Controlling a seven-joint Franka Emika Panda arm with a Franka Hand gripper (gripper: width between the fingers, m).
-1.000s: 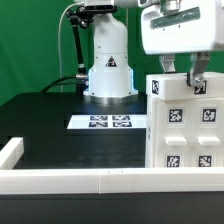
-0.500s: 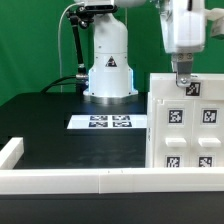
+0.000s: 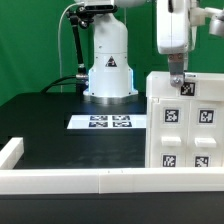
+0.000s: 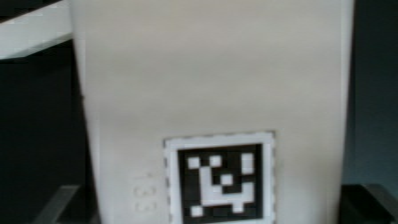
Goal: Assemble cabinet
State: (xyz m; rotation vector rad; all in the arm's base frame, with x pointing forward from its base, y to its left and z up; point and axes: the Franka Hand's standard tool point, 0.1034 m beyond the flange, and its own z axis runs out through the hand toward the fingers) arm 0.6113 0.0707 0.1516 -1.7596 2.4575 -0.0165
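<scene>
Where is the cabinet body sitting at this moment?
The cabinet stands upright at the exterior view's right, directly under the gripper, with the marker board flat on the table beside it toward the left.

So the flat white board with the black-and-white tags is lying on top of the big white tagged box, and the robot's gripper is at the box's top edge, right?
Not quite. The exterior view shows the flat white marker board lying on the black table, to the exterior view's left of the large white tagged cabinet box, not on top of it. The gripper is indeed at the box's top edge.
</scene>
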